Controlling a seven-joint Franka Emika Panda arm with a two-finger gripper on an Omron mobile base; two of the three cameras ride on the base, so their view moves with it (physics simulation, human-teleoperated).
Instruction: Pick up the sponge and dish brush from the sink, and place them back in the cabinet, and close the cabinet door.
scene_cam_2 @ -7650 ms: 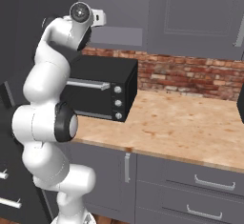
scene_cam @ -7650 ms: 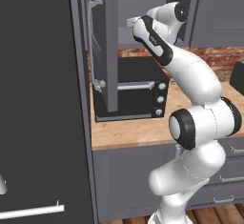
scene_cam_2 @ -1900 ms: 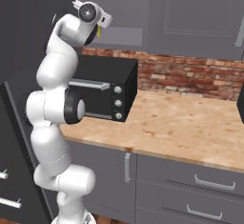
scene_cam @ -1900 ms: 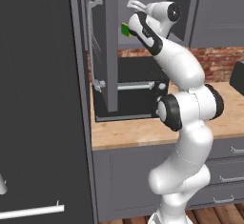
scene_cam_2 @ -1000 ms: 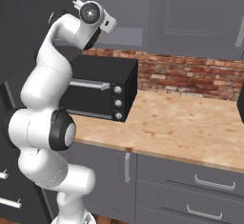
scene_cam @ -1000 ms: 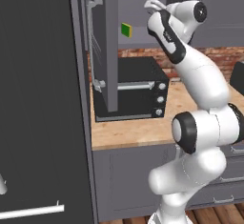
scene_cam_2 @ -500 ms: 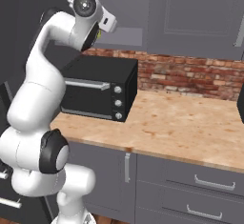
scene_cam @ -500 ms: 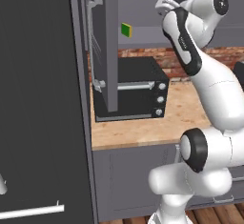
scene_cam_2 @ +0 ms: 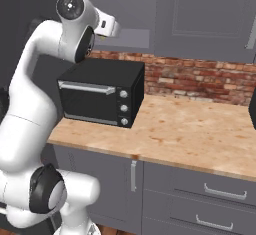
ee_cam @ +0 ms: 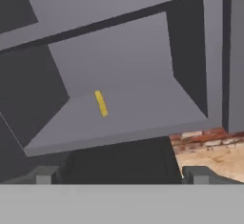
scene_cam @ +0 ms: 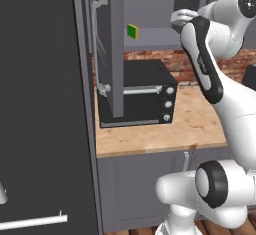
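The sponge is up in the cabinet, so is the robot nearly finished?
Partly. The sponge sits on the cabinet shelf, so that bit looks done. The tool is open and holds nothing. The dish brush has yet to reach the shelf, and the cabinet door stands open, so both are left.

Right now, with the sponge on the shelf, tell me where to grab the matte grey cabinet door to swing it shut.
Probably best: take the slim vertical silver bar handle near mid-length, coming from the matte grey cabinet door's outer face, the side turned away from the arm. The door stands open, edge-on to the base, and the bar sits off the panel on brackets, so the open pincer could straddle it.
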